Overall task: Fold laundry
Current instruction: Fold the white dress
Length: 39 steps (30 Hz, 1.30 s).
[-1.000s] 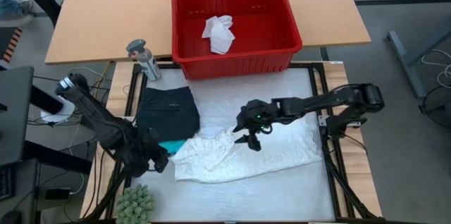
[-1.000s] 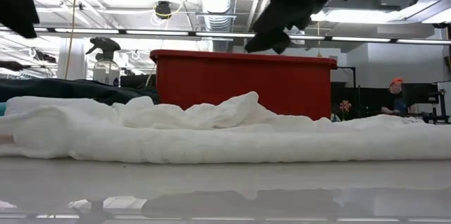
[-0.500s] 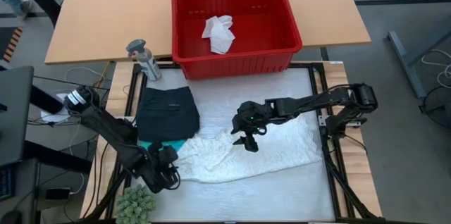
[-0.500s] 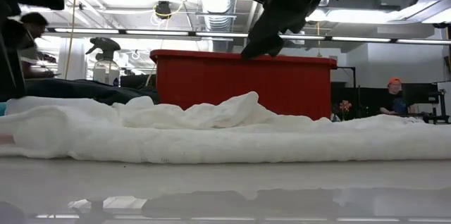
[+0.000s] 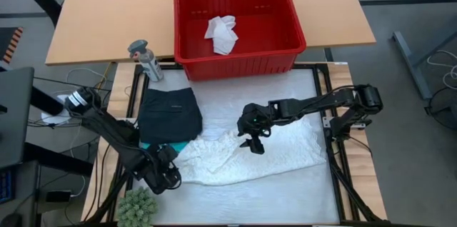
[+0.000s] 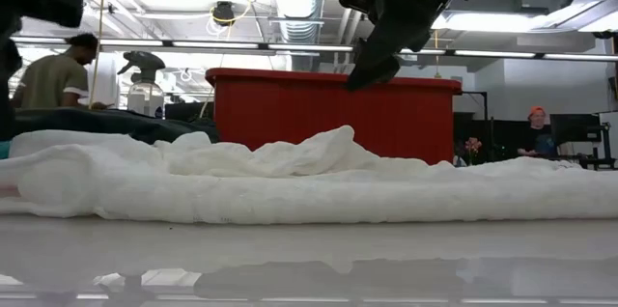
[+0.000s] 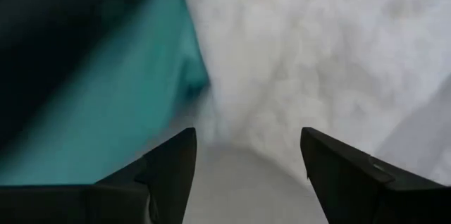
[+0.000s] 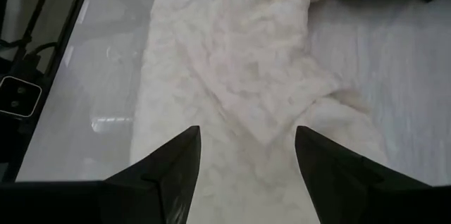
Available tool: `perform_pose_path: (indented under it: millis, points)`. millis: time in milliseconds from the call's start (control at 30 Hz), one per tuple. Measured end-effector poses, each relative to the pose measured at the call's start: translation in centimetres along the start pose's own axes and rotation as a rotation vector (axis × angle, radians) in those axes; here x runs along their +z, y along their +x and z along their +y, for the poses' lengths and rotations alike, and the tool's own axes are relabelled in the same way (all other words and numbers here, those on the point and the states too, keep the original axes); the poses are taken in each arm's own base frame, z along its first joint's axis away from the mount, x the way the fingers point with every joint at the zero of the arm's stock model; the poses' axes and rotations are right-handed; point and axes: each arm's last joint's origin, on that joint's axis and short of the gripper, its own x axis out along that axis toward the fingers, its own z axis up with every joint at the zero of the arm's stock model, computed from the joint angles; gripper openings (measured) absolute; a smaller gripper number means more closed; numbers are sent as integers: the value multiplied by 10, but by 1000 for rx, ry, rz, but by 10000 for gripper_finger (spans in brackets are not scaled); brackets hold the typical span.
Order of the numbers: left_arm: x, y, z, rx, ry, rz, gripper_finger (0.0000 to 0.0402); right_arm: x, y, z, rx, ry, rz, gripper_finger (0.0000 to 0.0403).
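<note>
A white garment (image 5: 250, 157) lies crumpled and spread on the white mat; it also shows in the low view (image 6: 290, 186). Black shorts (image 5: 170, 113) lie flat to its left, on top of a teal garment (image 5: 166, 146) whose near edge sticks out. Another white piece (image 5: 221, 34) lies in the red basket (image 5: 285, 2). My left gripper (image 5: 168, 174) is open low over the bare mat, beside the teal garment (image 7: 106, 118) and the white garment's left end (image 7: 317, 62). My right gripper (image 5: 251, 141) hovers open above the white garment's middle (image 8: 246, 90).
A spray bottle (image 5: 145, 59) stands left of the basket. A green fuzzy plant (image 5: 136, 205) sits at the near left corner, close to my left arm. Bare mat lies along the near edge (image 5: 271, 198). People show in the room beyond the table (image 6: 58, 75).
My left gripper has come down beside the teal garment's corner. The garments lie as before.
</note>
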Motion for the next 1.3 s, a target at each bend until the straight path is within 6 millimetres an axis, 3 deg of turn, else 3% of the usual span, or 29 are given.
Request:
perform_pose_path:
  millis: [167,367,667,800,1000,1100,1300]
  points:
    - [0,4,6,29,-27,-69,243,0,0,0,0,-2,1,258]
    - [-10,27,14,-77,-119,-61,243,-2,0,0,0,4,22,258]
    - [-10,56,34,-159,-241,-103,236,-5,-1,1,12,-1,50,251]
    - [-9,58,24,-333,-275,-102,175,-4,-2,1,31,-2,46,232]
    - [-9,57,18,-402,-355,56,19,-4,-2,1,30,29,41,208]
    - [-14,54,15,-426,-335,157,17,-3,-2,1,29,29,35,197]
    - [-17,48,7,-515,-353,199,5,14,-3,3,42,8,-124,152]
